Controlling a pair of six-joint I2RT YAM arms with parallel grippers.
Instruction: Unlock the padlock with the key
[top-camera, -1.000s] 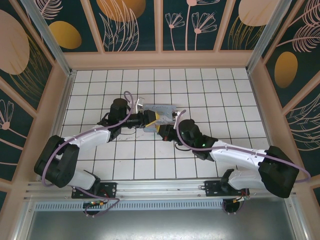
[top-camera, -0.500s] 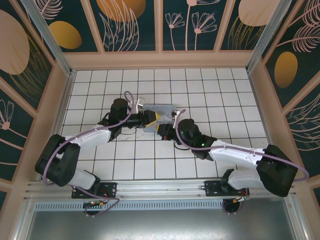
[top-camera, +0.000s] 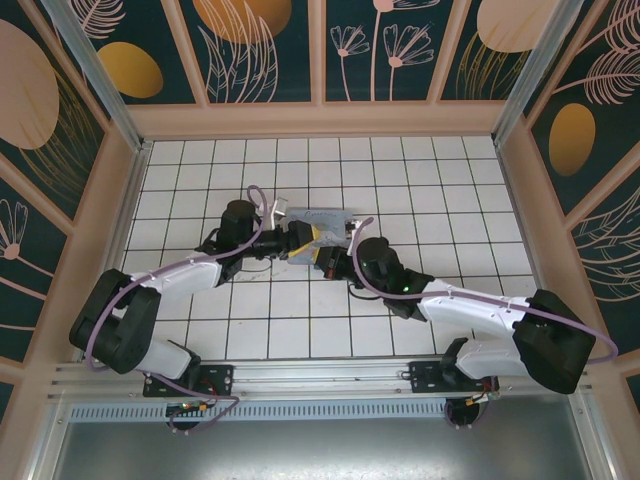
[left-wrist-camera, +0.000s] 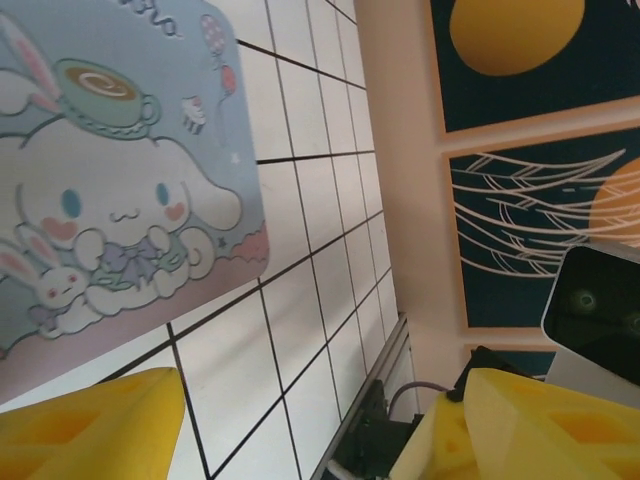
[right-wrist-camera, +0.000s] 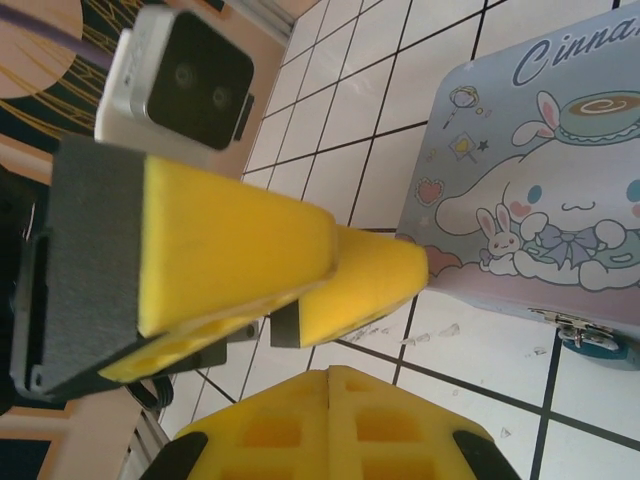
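By the tin (right-wrist-camera: 540, 200), left gripper (left-wrist-camera: 300, 430) gapes empty; right gripper (right-wrist-camera: 330, 415) sits pinched shut, contents unclear; left should steady padlock (right-wrist-camera: 605, 345) first.

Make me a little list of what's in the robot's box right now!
tin: pastel blue cartoon-bunny tin, flat on the white tiled floor
padlock: tiny teal padlock at the tin's edge, beside a metal clasp
left gripper: yellow-fingered left gripper, open, nothing between its fingers
right gripper: yellow-fingered right gripper, shut, close to the tin
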